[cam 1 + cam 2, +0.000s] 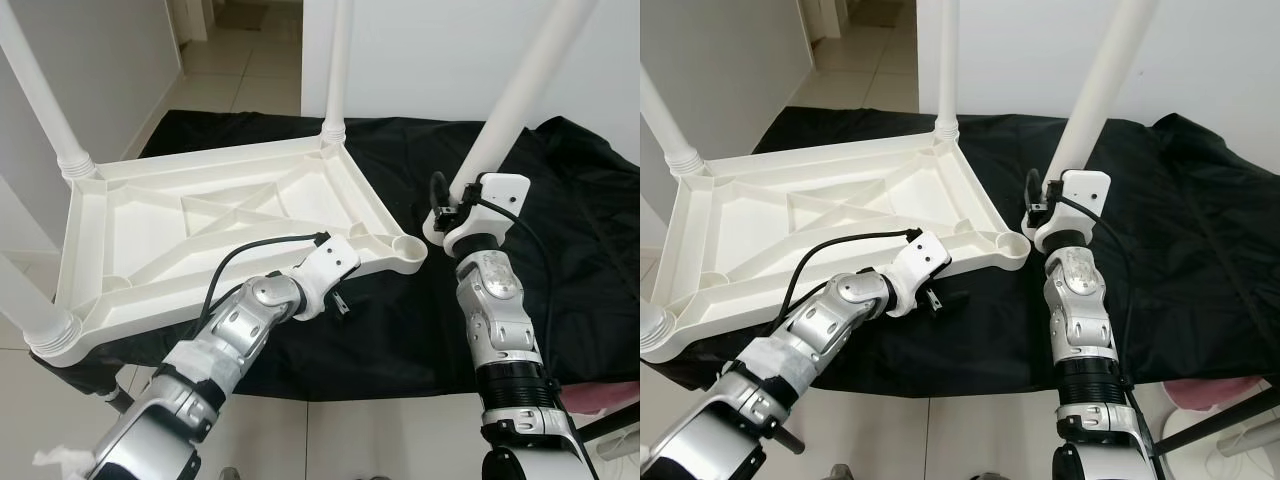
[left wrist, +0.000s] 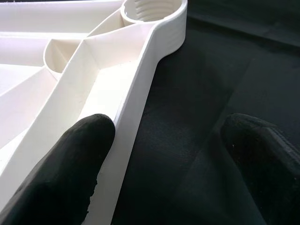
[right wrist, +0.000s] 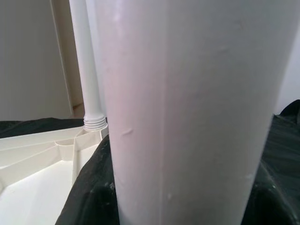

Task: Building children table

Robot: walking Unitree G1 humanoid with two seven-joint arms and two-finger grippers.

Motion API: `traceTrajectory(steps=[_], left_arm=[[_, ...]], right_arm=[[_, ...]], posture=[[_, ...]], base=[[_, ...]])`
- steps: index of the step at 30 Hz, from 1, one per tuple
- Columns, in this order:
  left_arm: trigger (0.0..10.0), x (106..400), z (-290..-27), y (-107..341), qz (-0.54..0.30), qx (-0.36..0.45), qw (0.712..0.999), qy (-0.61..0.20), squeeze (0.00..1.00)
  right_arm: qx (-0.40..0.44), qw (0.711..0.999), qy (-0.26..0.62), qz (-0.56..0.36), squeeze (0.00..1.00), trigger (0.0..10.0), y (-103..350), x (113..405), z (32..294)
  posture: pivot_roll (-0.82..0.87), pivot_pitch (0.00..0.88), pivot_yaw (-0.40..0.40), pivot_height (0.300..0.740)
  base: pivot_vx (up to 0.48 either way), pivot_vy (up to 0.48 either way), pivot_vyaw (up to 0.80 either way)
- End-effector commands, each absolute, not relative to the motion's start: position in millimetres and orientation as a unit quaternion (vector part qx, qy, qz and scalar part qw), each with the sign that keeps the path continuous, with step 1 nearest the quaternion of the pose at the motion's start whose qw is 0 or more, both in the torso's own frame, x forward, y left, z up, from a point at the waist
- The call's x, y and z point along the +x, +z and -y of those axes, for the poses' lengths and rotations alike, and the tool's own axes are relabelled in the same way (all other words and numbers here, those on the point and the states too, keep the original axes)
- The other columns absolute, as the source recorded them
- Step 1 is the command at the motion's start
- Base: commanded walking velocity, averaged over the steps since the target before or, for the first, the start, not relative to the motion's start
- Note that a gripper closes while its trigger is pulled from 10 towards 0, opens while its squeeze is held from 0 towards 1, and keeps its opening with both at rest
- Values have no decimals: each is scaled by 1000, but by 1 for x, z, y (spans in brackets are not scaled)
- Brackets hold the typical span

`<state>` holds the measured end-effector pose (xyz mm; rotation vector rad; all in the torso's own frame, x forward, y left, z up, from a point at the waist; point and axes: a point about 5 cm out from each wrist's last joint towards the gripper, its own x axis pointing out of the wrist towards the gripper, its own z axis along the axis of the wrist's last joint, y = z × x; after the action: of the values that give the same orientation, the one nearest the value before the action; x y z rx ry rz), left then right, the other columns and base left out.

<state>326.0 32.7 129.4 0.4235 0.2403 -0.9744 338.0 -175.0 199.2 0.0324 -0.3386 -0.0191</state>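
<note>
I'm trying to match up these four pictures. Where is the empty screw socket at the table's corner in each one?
Left eye view: the empty socket is at the tabletop's corner, right of centre.
Right eye view: same corner, near the middle.
Left wrist view: at the top edge, beyond the left gripper.
Right wrist view: I cannot find it; the held leg blocks much.
Shared landmark: the black cloth.

Head stereo pair looks forward and down from above the near edge at the upturned table top [image 1: 215,225] on the black cloth [image 1: 580,230]; both share it. Left wrist camera sits very near the table's right rim. Right wrist camera faces the loose leg [image 3: 187,108] close up.
</note>
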Motion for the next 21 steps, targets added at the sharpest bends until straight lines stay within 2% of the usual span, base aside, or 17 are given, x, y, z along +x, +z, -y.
traceTrajectory(steps=[1, 6, 14, 21], left_arm=[[10000, 333, -48, 113, -146, 224, 884, -383, 0], [10000, 345, -48, 129, -120, 194, 904, -363, 0], [10000, 348, -45, 149, -81, 124, 909, -390, 0], [10000, 351, -47, 142, -95, 152, 907, -381, 0]], right_arm=[[14, 984, -8, 178, 0, 10000, 204, 340, 175], [12, 984, -5, 179, 0, 10000, 205, 341, 174], [10, 984, -4, 179, 0, 10000, 204, 341, 174], [9, 984, 0, 179, 0, 10000, 203, 341, 172]], posture=[[-23, 0, -19, 740], [-27, 0, -20, 740], [-29, 0, -21, 740], [-32, 0, -20, 740]], base=[[0, 0, 0], [0, 0, 0], [0, 0, 0], [0, 0, 0]])
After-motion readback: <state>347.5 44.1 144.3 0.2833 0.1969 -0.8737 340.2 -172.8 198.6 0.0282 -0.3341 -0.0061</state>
